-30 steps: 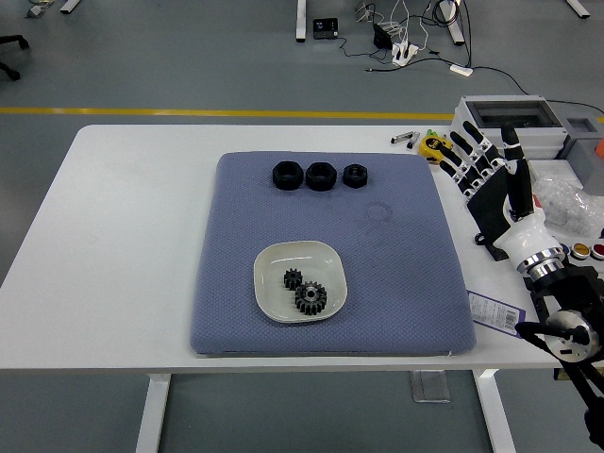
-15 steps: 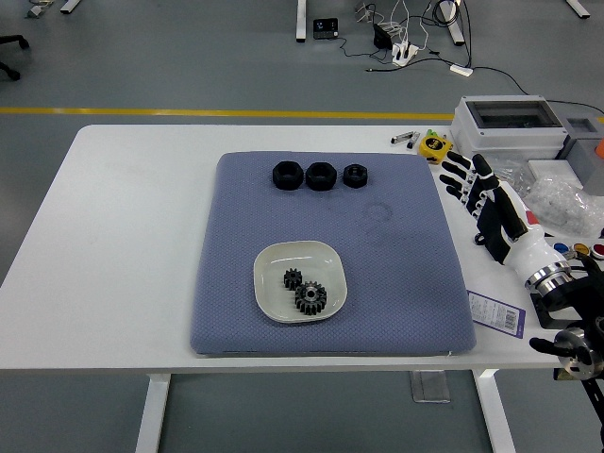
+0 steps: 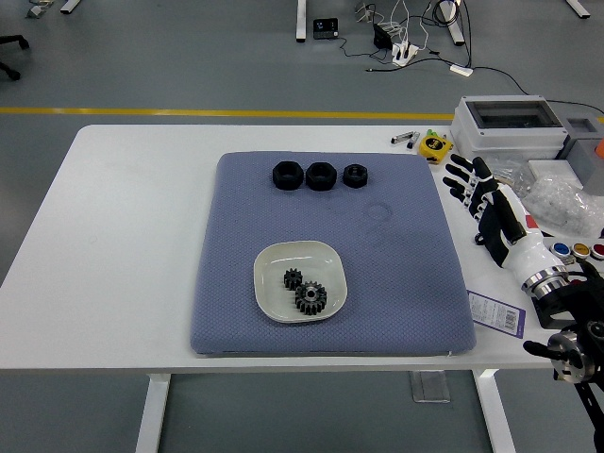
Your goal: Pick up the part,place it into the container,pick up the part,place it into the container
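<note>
Lower than before, the right robot hand [image 3: 491,203] hovers empty, fingers spread; two gears [image 3: 302,290] lie in the dish [image 3: 269,269].

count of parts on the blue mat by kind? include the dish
Black nuts, in a row at the mat's far edge: 3
Black gears, both in the dish: 2
White dish: 1
Total: 6
</note>
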Action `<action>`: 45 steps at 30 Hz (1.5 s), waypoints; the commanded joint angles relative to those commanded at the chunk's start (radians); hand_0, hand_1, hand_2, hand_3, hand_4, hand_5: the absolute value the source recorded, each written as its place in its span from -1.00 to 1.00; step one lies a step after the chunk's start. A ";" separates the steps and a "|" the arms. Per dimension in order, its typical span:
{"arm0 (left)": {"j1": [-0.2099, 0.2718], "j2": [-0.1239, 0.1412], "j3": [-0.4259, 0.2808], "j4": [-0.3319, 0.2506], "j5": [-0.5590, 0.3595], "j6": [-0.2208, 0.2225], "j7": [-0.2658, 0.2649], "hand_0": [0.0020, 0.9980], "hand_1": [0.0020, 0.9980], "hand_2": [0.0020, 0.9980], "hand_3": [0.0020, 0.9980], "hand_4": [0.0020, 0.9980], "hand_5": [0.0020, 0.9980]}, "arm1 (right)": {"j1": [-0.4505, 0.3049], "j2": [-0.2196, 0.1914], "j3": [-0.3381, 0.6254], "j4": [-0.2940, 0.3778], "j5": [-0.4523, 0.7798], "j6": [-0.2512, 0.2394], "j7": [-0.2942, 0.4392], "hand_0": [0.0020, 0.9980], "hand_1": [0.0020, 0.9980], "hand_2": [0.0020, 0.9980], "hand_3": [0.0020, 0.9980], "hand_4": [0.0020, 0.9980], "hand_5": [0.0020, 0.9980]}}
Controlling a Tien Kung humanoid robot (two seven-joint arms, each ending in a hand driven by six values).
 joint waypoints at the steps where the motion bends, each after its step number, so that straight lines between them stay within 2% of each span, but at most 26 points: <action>1: -0.001 0.000 0.002 0.000 -0.003 0.000 -0.001 0.42 0.26 0.28 0.13 0.24 0.40 | 0.000 0.000 -0.002 0.000 0.001 -0.002 0.003 1.00 0.77 0.81 0.81 1.00 1.00; 26: 0.011 -0.001 -0.049 0.000 0.045 0.007 0.008 0.42 0.23 0.28 0.13 0.24 0.40 | -0.005 0.021 -0.066 0.017 0.033 -0.007 0.036 0.98 0.76 0.80 0.79 1.00 1.00; 45: 0.026 0.002 -0.057 0.000 0.056 0.007 0.010 0.42 0.22 0.28 0.13 0.24 0.40 | -0.021 0.026 -0.031 0.023 0.063 -0.015 0.067 0.97 0.75 0.80 0.78 1.00 1.00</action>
